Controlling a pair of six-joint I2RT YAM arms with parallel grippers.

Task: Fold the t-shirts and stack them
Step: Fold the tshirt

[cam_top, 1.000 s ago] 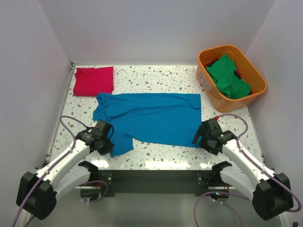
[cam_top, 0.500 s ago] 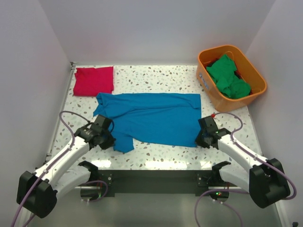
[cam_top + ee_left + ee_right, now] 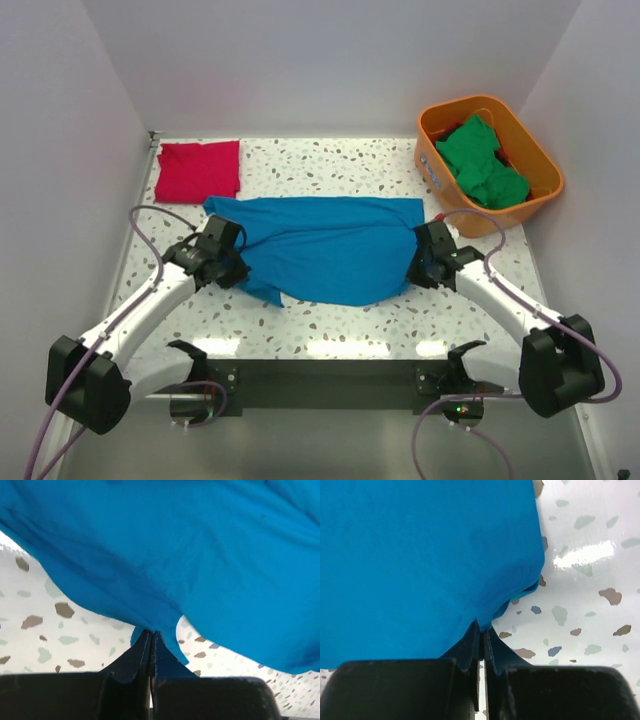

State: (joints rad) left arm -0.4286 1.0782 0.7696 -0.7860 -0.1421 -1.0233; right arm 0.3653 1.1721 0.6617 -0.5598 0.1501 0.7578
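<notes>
A bright blue t-shirt (image 3: 330,245) lies spread across the middle of the speckled table, its near edge lifted and carried toward the back. My left gripper (image 3: 232,270) is shut on the shirt's near left edge (image 3: 150,625). My right gripper (image 3: 420,262) is shut on the near right corner (image 3: 482,617). A folded crimson t-shirt (image 3: 198,170) rests at the back left. Green t-shirts (image 3: 482,162) are heaped in the orange bin (image 3: 535,150) at the back right.
White walls close in the table (image 3: 330,325) on three sides. The orange bin stands just behind my right arm. Cables loop from both arms over the table's side edges.
The right gripper closed on the blue shirt's near right corner. Both grippers then moved toward the back, drawing the shirt's near edge up and over the rest of it.
</notes>
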